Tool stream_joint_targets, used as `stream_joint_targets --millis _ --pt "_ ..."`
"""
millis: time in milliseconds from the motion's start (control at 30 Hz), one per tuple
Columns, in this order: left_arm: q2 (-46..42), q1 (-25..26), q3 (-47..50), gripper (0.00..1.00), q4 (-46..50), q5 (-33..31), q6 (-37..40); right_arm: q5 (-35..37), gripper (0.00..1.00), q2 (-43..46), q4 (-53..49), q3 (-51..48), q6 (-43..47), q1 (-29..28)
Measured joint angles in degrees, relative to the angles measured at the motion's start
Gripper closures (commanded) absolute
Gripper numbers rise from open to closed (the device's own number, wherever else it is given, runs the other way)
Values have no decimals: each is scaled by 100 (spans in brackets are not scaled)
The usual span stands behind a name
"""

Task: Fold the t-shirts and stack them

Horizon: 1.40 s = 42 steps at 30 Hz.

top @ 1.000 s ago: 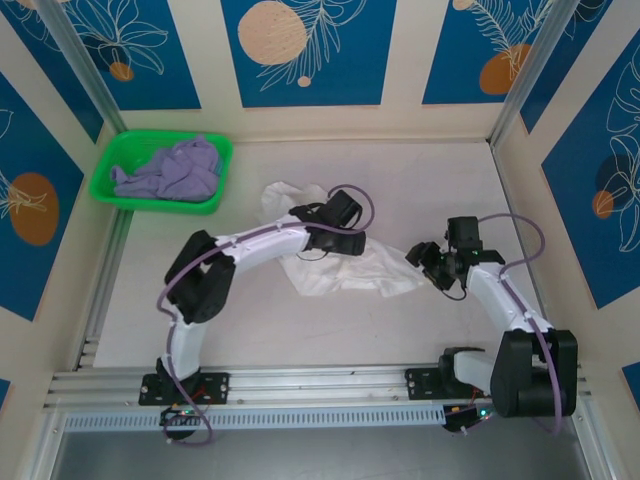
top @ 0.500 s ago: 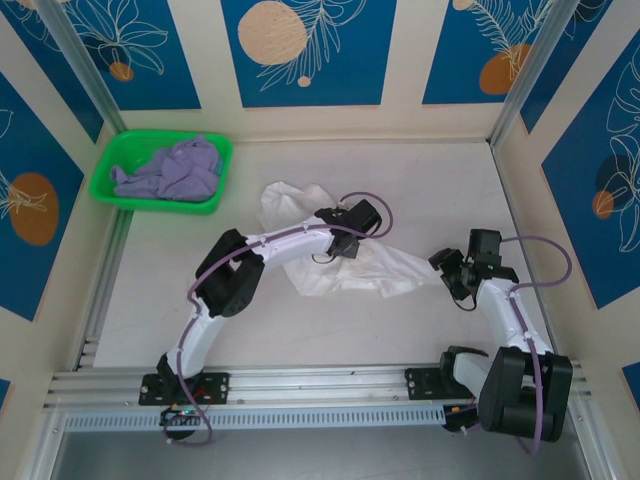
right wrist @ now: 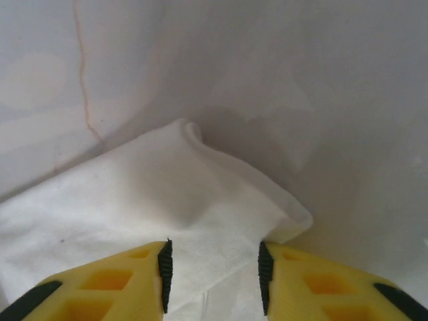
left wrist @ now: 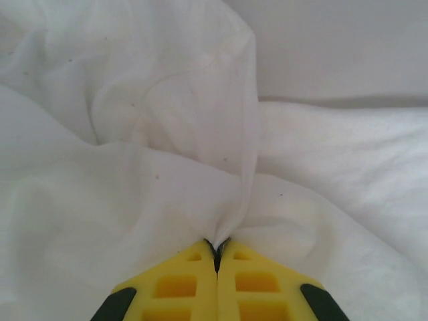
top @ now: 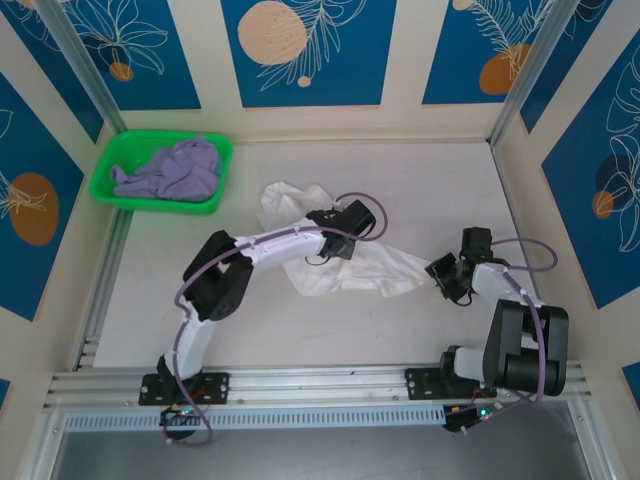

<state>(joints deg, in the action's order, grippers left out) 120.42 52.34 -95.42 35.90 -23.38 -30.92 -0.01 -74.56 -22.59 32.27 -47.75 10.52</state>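
Pale table, boxed in by cream walls with blue leaf-and-circle panels.

Left arm: base at near left edge, upper link rising to a dark elbow, white forearm reaching right and away, wrist over the middle of the table. Left gripper points down into the white t-shirt. Wrist view: yellow fingers pressed together, tips of the left gripper pinching a raised ridge of white cloth; folds fan out from the pinch.

Right arm: base at near right, folded tight on itself, elbow close above the base, short forearm running back toward the left. Right gripper sits at the right-hand tip of the white t-shirt, aimed left and low. Wrist view: jaws stand apart, right gripper straddling a folded corner of the cloth, which lies flat on the table between the black pads. Cannot tell whether the pads touch it.

White t-shirt: crumpled, mid-table, spread from behind the left wrist out to the right gripper.

Lavender t-shirt: bunched inside the green basket, far left corner, well apart from both arms.
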Motion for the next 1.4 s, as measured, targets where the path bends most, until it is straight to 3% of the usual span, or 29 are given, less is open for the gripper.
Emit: stream_joint_targets --millis 133,233,433,567,700,733,833,933,967,1067,1233,1400 --pt "-791 -61 599 100 -304 201 2 -164 91 -256 184 22 31 7" --pt "-1497 -85 997 100 -472 321 48 -262 100 -264 271 37 85 7" --pt "-2839 -164 1792 100 -741 433 142 -494 100 28 461 39 129 -70" --pt "-3816 -289 2555 93 -765 420 120 -540 100 522 479 125 131 -472" --pt "-4933 -511 3477 81 -673 186 -59 -533 100 848 437 398 177 -1110" --pt "-5246 -612 3738 69 -619 98 -140 -527 100 874 404 498 195 -1276" --pt "-6210 -1084 4535 68 -404 -122 -463 -494 100 879 363 699 249 -1674" --pt "-7073 -1639 5243 25 -142 -138 -704 -466 100 876 297 730 291 -1893" --pt "-7300 -1766 5418 21 -13 -109 -782 -442 100 876 254 730 304 -1926" --pt "-7628 -1891 5641 16 229 219 -837 -365 100 876 155 743 352 -1967" --pt "-7340 -1834 5648 15 46 1705 -839 -223 100 872 22 774 433 -1969" --pt "-6457 -1067 5648 12 -363 2321 -997 -142 100 872 22 776 435 -1969"
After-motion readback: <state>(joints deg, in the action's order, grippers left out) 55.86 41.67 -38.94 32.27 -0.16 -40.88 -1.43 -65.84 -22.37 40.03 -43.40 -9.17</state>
